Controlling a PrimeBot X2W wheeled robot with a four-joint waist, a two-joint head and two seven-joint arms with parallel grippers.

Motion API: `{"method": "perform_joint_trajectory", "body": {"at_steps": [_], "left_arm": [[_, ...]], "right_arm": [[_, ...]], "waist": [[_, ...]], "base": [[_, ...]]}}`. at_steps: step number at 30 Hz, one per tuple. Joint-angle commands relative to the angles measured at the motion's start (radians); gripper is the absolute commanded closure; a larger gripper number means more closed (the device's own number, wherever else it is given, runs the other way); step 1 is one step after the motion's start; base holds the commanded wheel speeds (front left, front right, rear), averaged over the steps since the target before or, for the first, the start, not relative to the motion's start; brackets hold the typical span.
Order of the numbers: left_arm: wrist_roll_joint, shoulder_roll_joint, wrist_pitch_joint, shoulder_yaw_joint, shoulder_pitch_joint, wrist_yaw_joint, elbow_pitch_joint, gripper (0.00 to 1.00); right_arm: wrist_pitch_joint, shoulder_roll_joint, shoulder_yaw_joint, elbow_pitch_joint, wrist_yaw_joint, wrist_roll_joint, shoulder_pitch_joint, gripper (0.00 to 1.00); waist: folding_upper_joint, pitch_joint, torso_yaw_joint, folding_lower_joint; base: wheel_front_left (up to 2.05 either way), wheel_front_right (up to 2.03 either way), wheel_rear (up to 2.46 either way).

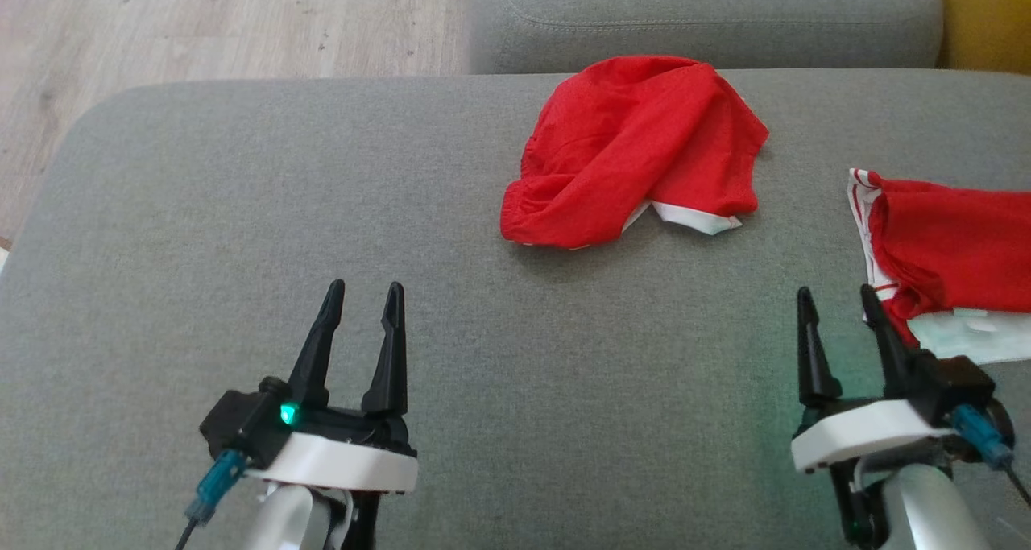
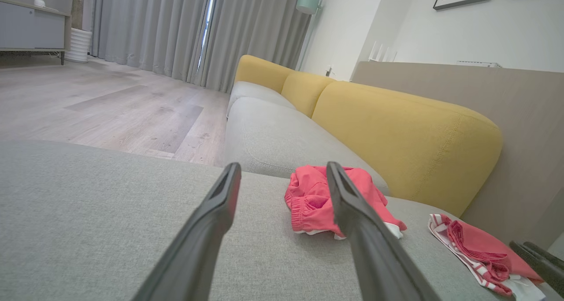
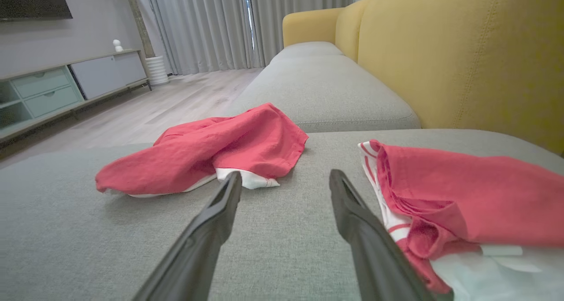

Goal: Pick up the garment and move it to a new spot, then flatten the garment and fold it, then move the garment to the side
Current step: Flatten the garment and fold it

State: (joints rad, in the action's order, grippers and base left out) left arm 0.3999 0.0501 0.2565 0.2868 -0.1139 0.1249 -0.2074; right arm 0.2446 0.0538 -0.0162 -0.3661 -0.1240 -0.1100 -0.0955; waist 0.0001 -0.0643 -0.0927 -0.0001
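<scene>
crumpled red garment point(image 1: 628, 155) is shown at upper centre of the head view, on the grey cushion point(image 1: 242, 212). a second red garment point(image 1: 950, 244) is seen at the right edge. left gripper point(image 1: 366, 286) and right gripper point(image 1: 834, 290), at lower left and lower right, are spread wide and empty.

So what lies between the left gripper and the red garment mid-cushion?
Just bare grey cushion between the left gripper and the red garment, seen in the head view.
</scene>
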Motion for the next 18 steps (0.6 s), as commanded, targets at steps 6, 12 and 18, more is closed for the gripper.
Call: {"method": "perform_joint_trajectory", "body": {"at_steps": [6,12,18], "left_arm": [[-0.010,0.003,0.005,-0.037,-0.031,0.006,0.042,0.00],[-0.005,0.003,0.005,-0.022,-0.054,0.006,0.047,0.00],[0.003,0.007,0.005,-0.004,-0.084,0.006,0.040,0.00]], "right_arm": [[-0.025,-0.003,0.035,0.074,-0.007,-0.015,-0.033,0.00],[-0.079,-0.003,0.027,0.063,-0.007,0.023,-0.099,0.00],[-0.153,-0.003,-0.008,-0.049,-0.007,0.026,-0.209,0.00]], "waist": [[-0.0001,-0.014,0.001,0.0001],[-0.0001,-0.056,-0.024,0.0001],[-0.0001,-0.102,-0.069,0.0001]], "base": [[0.00,0.00,0.00],[0.00,0.00,0.00],[0.00,0.00,0.00]]}}
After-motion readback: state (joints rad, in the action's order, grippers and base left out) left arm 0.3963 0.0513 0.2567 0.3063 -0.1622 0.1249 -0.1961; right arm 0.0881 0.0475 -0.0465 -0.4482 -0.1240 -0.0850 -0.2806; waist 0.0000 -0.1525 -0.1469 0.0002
